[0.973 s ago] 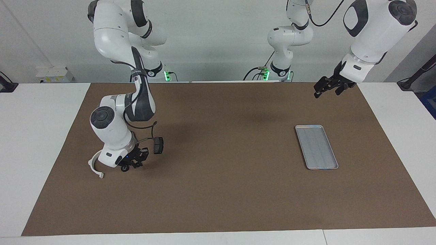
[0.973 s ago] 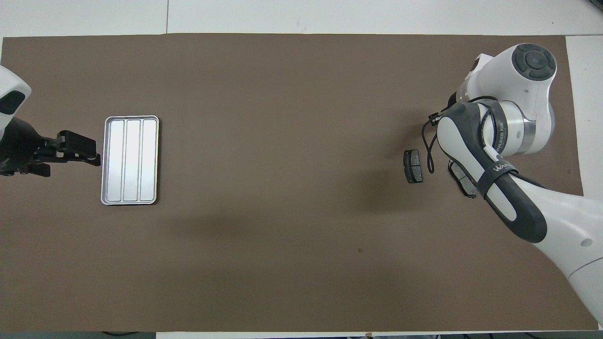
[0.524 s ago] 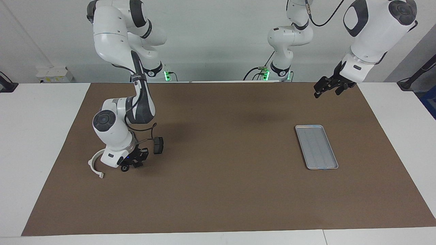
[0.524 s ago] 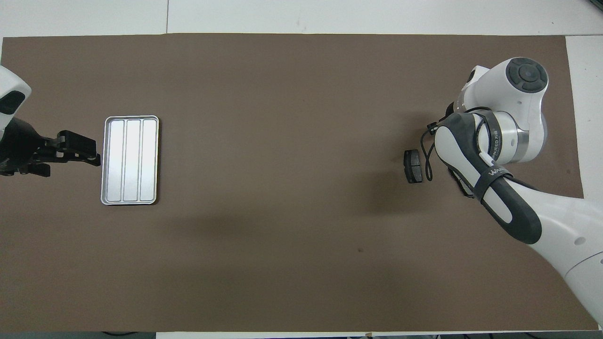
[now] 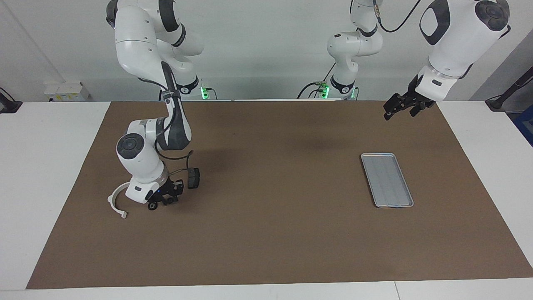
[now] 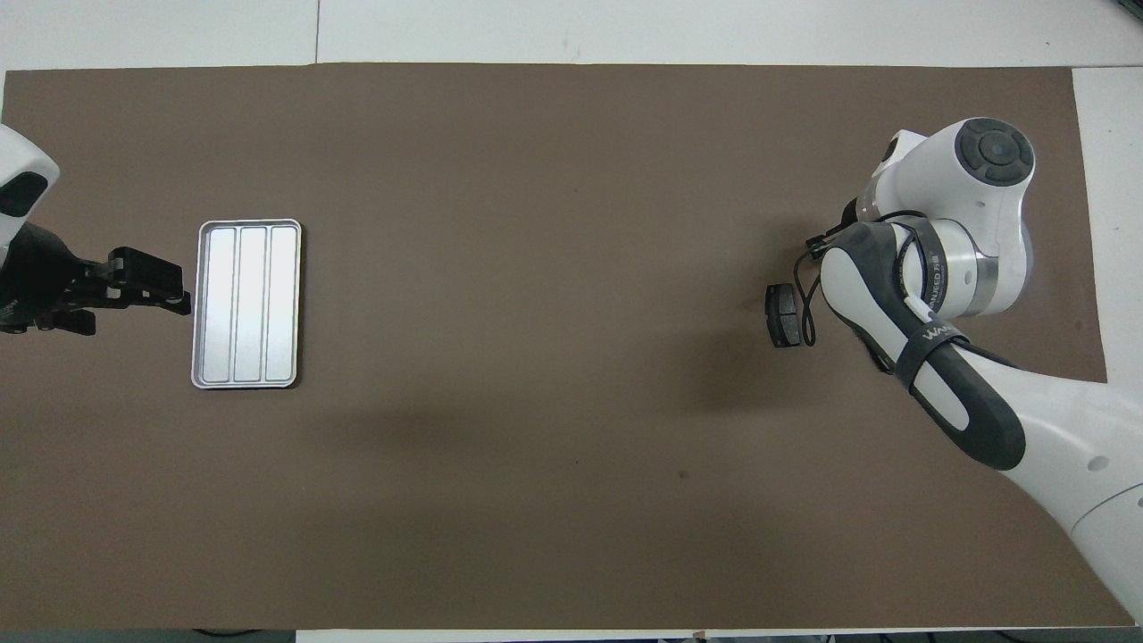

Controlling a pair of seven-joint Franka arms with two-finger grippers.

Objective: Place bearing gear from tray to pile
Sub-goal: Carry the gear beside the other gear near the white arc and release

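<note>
White right gripper (image 5: 160,200) has lowered slightly.

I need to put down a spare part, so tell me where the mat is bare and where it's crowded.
Bare: the broad stretch of mat between the tray and the brake pad. The tray itself holds nothing. Crowded: the right arm's end, where the right gripper sits low among the brake pad and white bracket. The left gripper waits, open, raised.

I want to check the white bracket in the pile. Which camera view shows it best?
The facing view: the white bracket lies in plain sight on the brown mat, its curved shape open beside the right claw. In the overhead view the right arm covers it, so nothing of it shows there.
</note>
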